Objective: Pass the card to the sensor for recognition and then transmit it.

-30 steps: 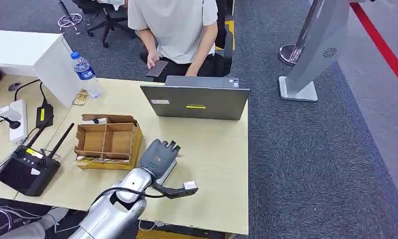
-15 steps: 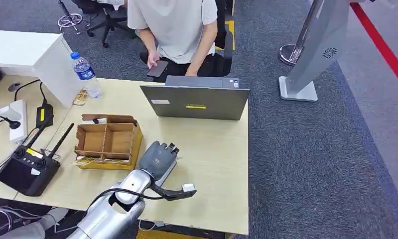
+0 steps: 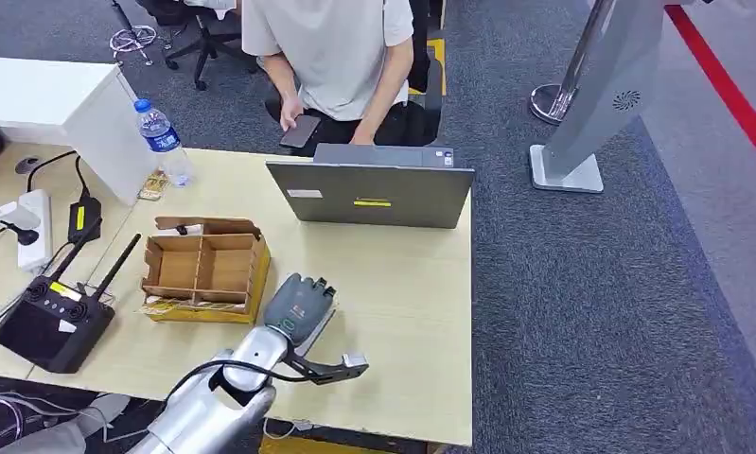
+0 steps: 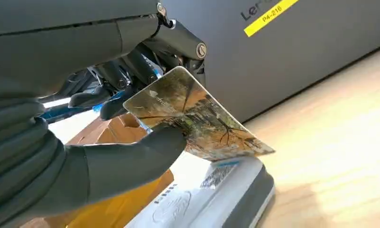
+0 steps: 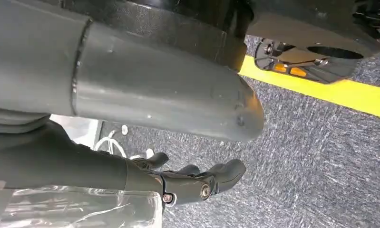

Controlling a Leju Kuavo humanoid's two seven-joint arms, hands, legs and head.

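The card (image 4: 197,121) is pinched between the left hand's (image 3: 298,307) thumb and darker fingers (image 4: 116,83), tilted, its long axis pointing away from the palm over the white-and-grey card sensor (image 4: 211,197) just below on the counter (image 3: 402,274). The right hand (image 5: 197,183) hangs over carpet, fingers loosely curled, holding nothing. The left hand likely only needs to lower.

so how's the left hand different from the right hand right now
The left hand pinches a printed card over the wooden table, beside the white sensor; the right hand holds nothing and hangs over grey carpet. The left hand's fingers press the card; the right hand's fingers curl loosely. Both are dark grey.
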